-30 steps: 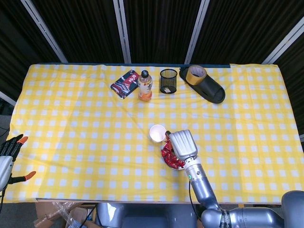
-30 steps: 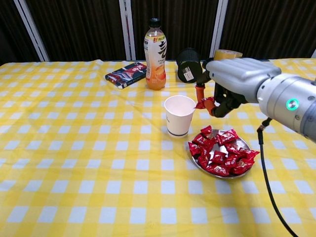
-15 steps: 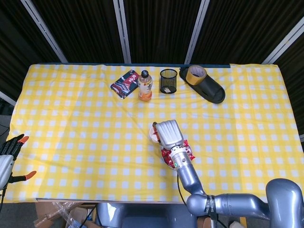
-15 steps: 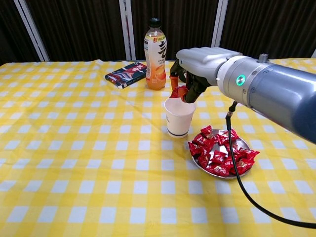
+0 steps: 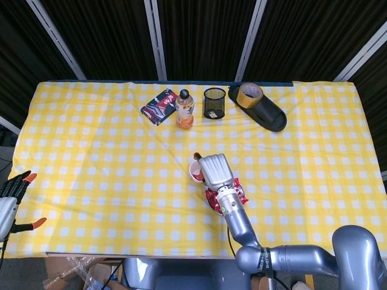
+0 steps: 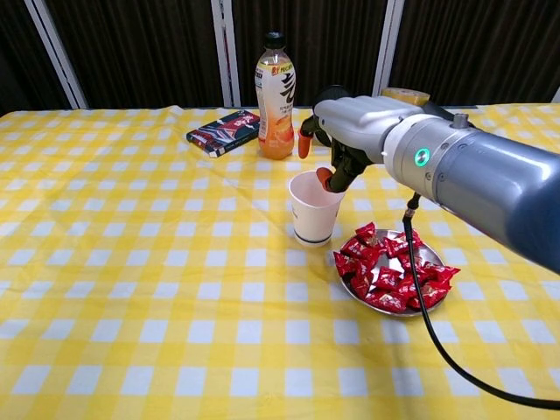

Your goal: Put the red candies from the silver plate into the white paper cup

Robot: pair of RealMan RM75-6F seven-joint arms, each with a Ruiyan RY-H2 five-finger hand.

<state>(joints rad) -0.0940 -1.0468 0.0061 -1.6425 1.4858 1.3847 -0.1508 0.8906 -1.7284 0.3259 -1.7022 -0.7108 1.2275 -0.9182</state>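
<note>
The red wrapped candies (image 6: 389, 273) lie heaped on the shallow round silver plate (image 6: 434, 255), which rests on the yellow-and-white checked tablecloth (image 6: 157, 289) just to the right of the white paper cup (image 6: 312, 210) in the chest view. In the head view a red patch shows inside the cup's mouth; whether it is a candy cannot be told.

Largest items first. The tablecloth covers the whole table. The right arm (image 6: 490, 179) (grey metal, with a green indicator light near the wrist) reaches in from the right edge of the chest view. The right hand (image 6: 346, 131) hovers directly above the cup's mouth, its orange-tipped fingers (image 6: 325, 178) spread apart and pointing down at the rim; nothing is seen between them, so the hand is released. The left hand (image 5: 11, 202) sits off the table's near-left corner in the head view, fingers splayed and holding nothing.

Along the far side of the table: a black slipper-shaped object (image 5: 265, 112) with a roll of brown tape (image 5: 248, 92) resting on its far end; an orange drink bottle with a black cap (image 6: 275, 86), upright; a black mesh pen cup (image 5: 214, 103), lying on its side, between bottle and slipper; a dark red-patterned flat packet (image 6: 223, 132), lying left of the bottle.
</note>
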